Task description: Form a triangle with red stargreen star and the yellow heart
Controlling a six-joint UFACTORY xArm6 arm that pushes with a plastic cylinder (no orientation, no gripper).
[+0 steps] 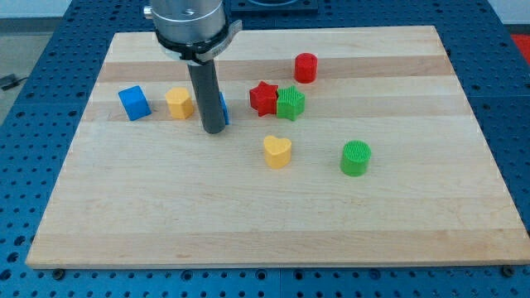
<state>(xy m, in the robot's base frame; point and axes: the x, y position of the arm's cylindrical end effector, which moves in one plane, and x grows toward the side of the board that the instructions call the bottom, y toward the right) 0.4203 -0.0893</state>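
Note:
A red star (262, 98) and a green star (291, 103) sit touching side by side near the board's middle. A yellow heart (277, 151) lies below them, apart from both. My tip (214, 130) is down on the board to the view's left of the red star, and up and to the left of the yellow heart. It touches none of the three. A blue block (223, 108) is mostly hidden behind the rod.
A blue cube (133, 103) and a yellow block (180, 103) lie to the view's left of the rod. A red cylinder (305, 67) stands at upper right. A green cylinder (355, 158) stands right of the heart. The wooden board (248, 223) rests on a blue perforated table.

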